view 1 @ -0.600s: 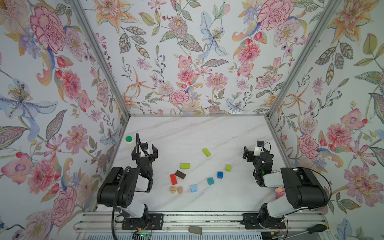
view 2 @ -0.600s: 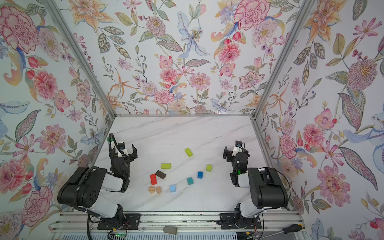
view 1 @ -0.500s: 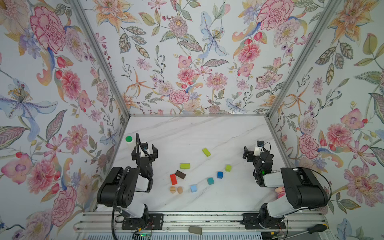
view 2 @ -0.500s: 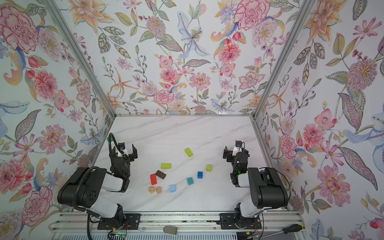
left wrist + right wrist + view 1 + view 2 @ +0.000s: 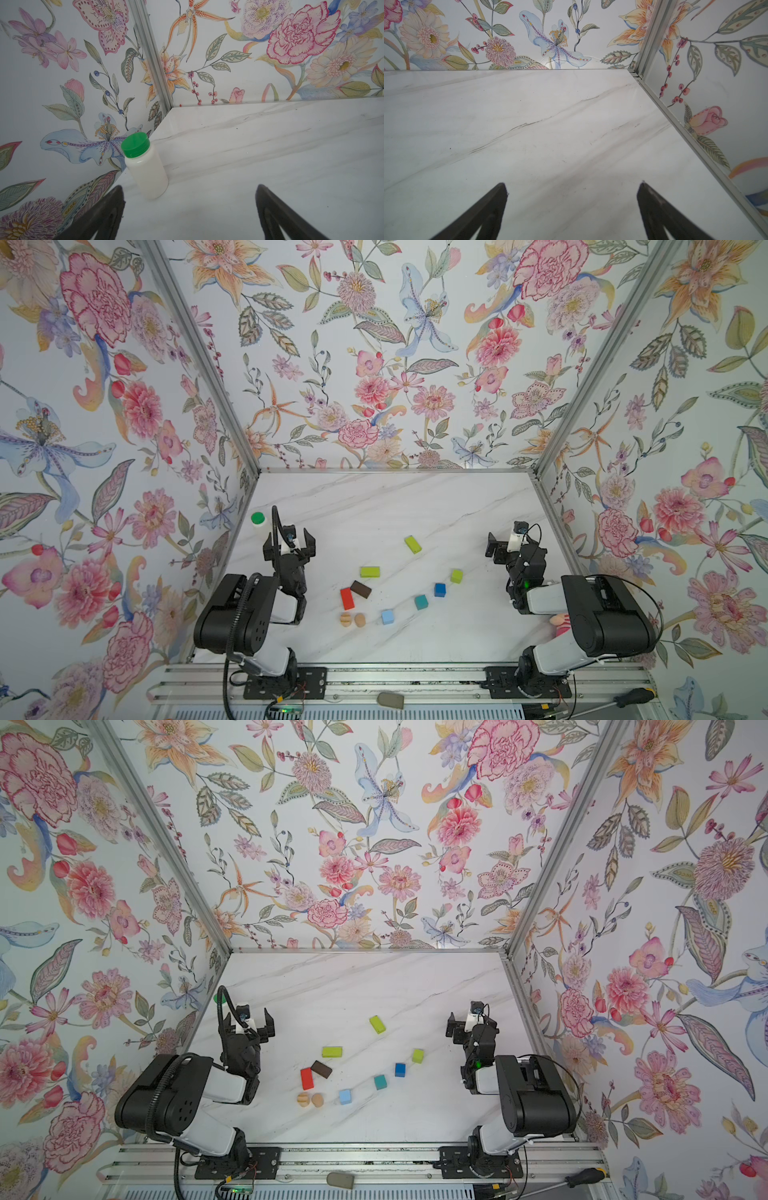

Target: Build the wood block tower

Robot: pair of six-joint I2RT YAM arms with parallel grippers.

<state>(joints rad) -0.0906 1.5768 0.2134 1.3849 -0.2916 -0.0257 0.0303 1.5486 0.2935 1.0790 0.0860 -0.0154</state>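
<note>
The table [image 5: 374, 506] holds everything. The left gripper [image 5: 289, 540] is spread and empty, left of the red block [image 5: 347, 598]. The right gripper [image 5: 572, 185], also spread and empty, is well to its right. A bottle [image 5: 258, 522] stands far left. Nothing is stacked: the brown block [image 5: 360, 589] lies just beside the red block, the cubes [image 5: 440, 590] to its right, and the tan pieces [image 5: 345, 619] near it.

White, grey-veined marble-look table [image 5: 395, 506]. Toward the front edge, each lying singly:
- red wooden oblong [image 5: 347, 598] just beside dark-brown wooden oblong [image 5: 360, 589]
- two tan rounded wooden pieces [image 5: 345, 619], side by side
- light-blue wooden cube [image 5: 387, 617], teal cube [image 5: 421, 602], blue cube [image 5: 440, 590] and lime-green cube [image 5: 456, 576], in a slanting line

Nearer the centre: lime-green wooden oblong [image 5: 370, 571], and a second lime-green oblong [image 5: 413, 544] beyond it.

Green-capped white plastic bottle [image 5: 145, 166] stands upright at the left edge.

Pink plush doll [image 5: 559, 622], half hidden, at the right edge.
</note>
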